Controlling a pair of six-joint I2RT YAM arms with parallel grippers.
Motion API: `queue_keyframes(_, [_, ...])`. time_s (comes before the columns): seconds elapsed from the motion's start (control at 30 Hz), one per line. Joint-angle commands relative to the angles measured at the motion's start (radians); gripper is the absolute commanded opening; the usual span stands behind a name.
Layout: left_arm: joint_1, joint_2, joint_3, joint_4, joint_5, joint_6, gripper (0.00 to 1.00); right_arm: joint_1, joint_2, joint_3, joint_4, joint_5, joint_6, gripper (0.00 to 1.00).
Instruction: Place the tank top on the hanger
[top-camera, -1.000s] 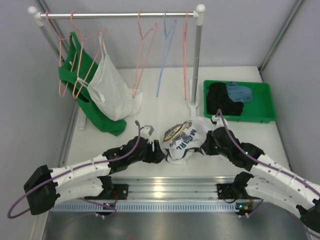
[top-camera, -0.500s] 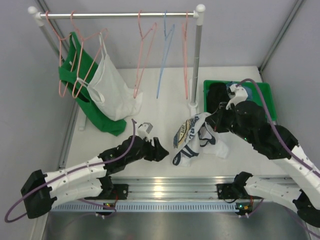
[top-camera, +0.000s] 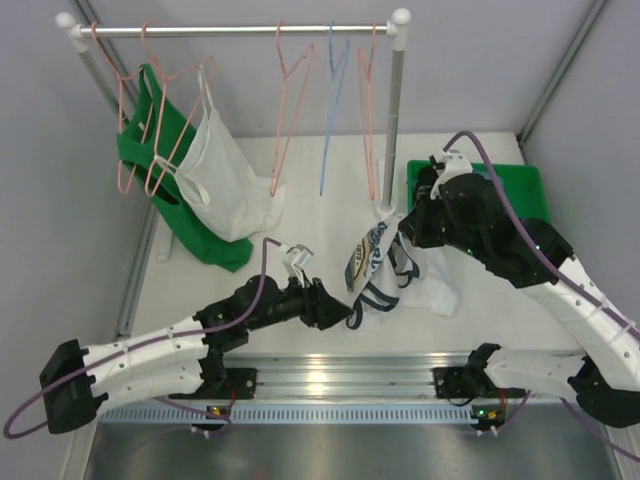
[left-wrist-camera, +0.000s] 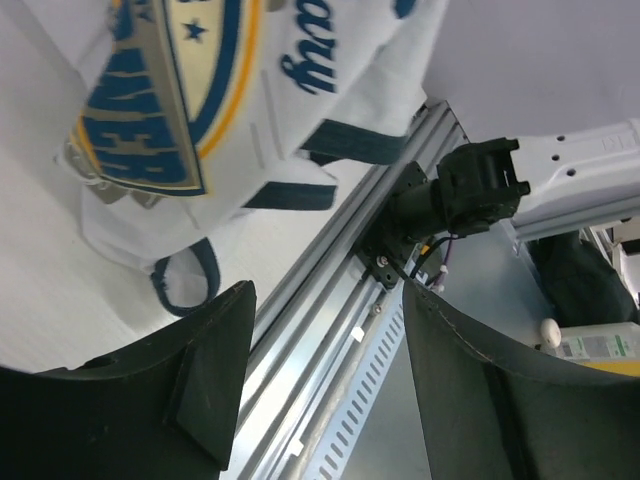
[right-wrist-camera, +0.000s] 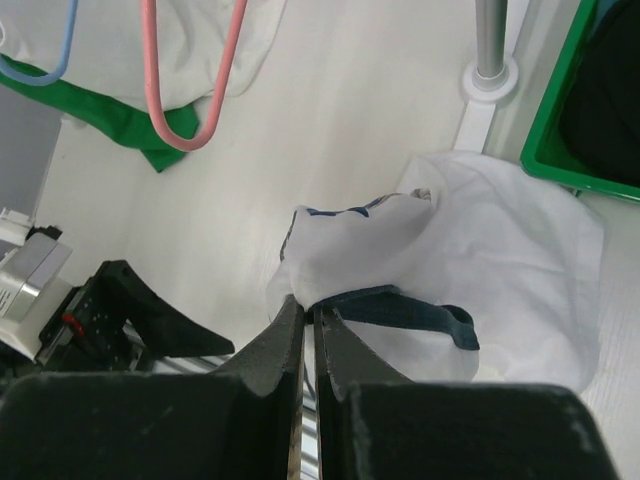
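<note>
- Over the middle of the white table (top-camera: 300, 225), the tank top (top-camera: 378, 262) is hanging in a bunch from the right gripper (top-camera: 403, 236). Its lower folds are trailing onto the tabletop near the green tray (top-camera: 530, 180).
- In the right wrist view, the right gripper's fingers (right-wrist-camera: 280, 340) are pinching together on a dark navy trim strip of the tank top. White cloth is draping away to the right of them.
- The left gripper (top-camera: 343, 308) is raised well above the table at the garment's near edge with its fingers spread apart, gripping nothing. A navy strap loop is dangling just beside it.
- In the left wrist view, the print is showing blue capitals "VER" on a cream banner edged in blue and yellow, with blue stars beside them. Blue script lettering next to the banner is running out of frame, and I cannot read it.
- A pink hanger (top-camera: 287, 115) is hanging on the rail (top-camera: 240, 31), between the plain white top (top-camera: 228, 185) and the light blue hanger (top-camera: 335, 110). It is well apart from the tank top.
- A bottle (left-wrist-camera: 590, 345) is showing at the left wrist view's lower right corner, with its label too small to read.
</note>
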Motion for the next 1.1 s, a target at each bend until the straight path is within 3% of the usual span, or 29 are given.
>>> queue_keyframes(0.0, [-0.065,-0.013,-0.005,0.108,-0.069,-0.004,0.66,0.022,0.014,0.037,0.025,0.01,-0.007,0.0])
queue_keyframes(0.23, [-0.275,0.089,0.067,0.122,-0.396,0.027,0.66,0.034,0.049,0.039,0.031,0.014,-0.006,0.0])
queue_keyframes(0.37, [-0.33,0.212,0.113,0.194,-0.525,0.024,0.67,0.037,0.056,0.039,0.028,0.021,-0.004,0.0])
queue_keyframes(0.67, [-0.35,0.431,0.219,0.283,-0.607,0.007,0.68,0.04,0.046,0.011,0.023,0.03,0.002,0.0])
queue_keyframes(1.07, [-0.355,0.542,0.237,0.436,-0.637,-0.043,0.68,0.042,0.033,-0.02,0.025,0.031,0.0,0.0])
